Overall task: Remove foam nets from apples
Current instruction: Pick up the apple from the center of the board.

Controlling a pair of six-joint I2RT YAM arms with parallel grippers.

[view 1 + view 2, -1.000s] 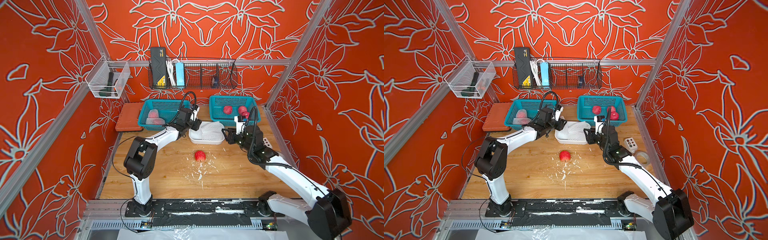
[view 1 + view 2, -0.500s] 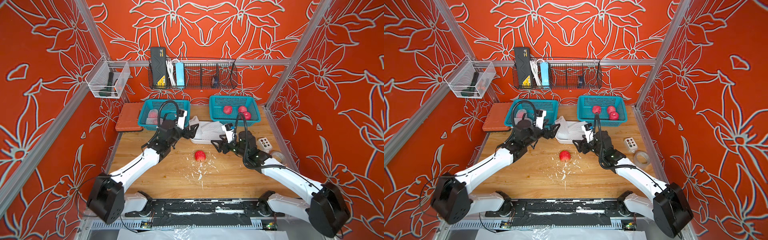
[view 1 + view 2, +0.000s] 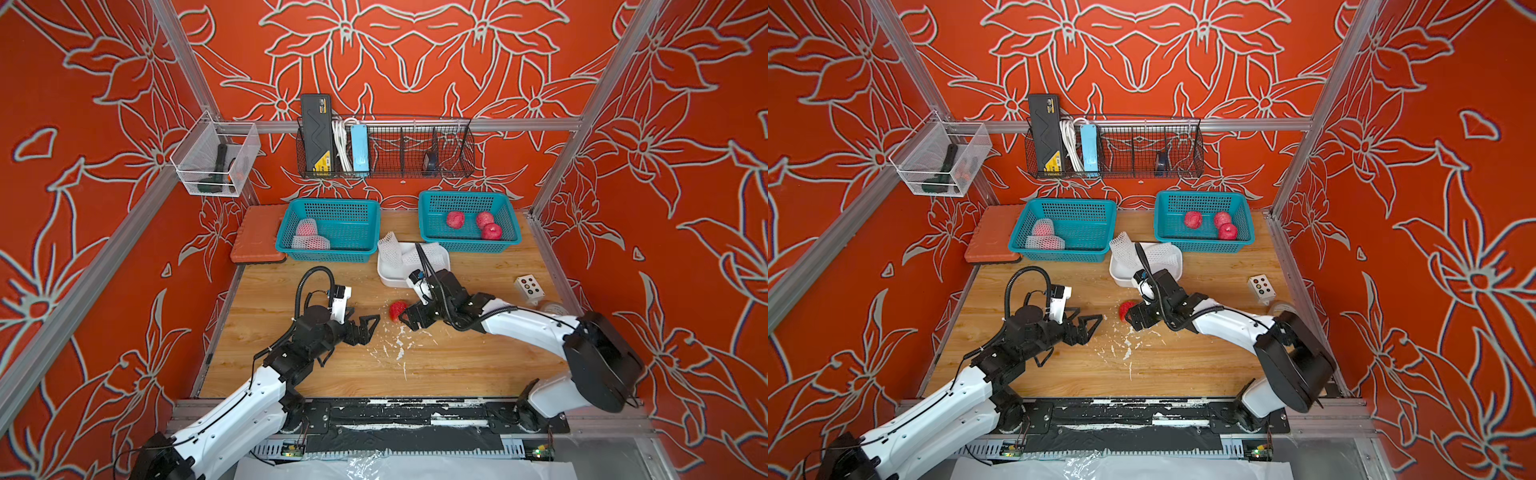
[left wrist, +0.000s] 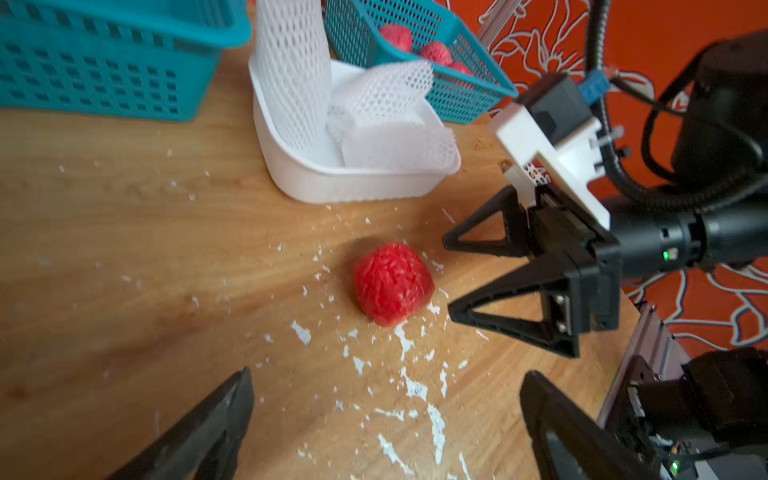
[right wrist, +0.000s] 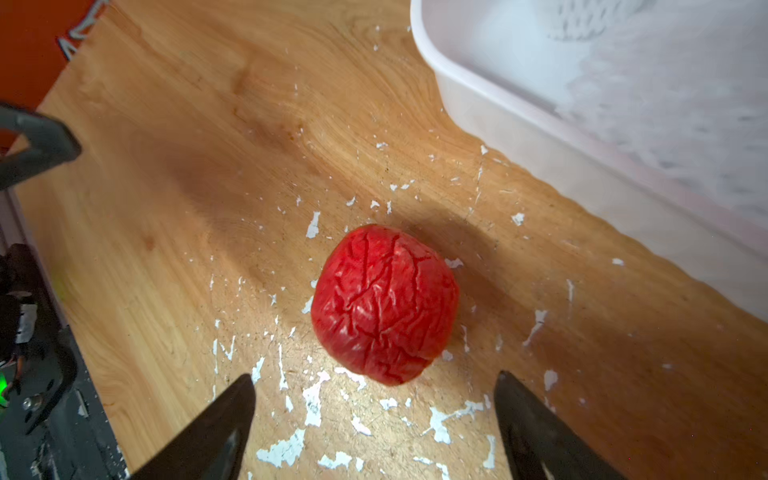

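In both top views, the bare apple (image 3: 397, 308) lies mid-table, half hidden by the right gripper (image 3: 405, 321) at its 4 o'clock; the left gripper (image 3: 373, 329) is at 8 o'clock. Left wrist: both claws wide, empty; foam nets (image 4: 291, 70) in tub (image 4: 332, 187). Right wrist: tub blurred, fingers cut off.

I work in a robot test cell. Indicators: an aluminium frame rail (image 3: 519, 124) carrying orange floral-print wall panels (image 3: 415, 50), a wooden tabletop (image 3: 457, 365), a black base plate (image 3: 415, 413) anchoring my arms, a wire rack (image 3: 415, 153) holding a power strip (image 3: 359, 147), and a button box (image 3: 528, 287).
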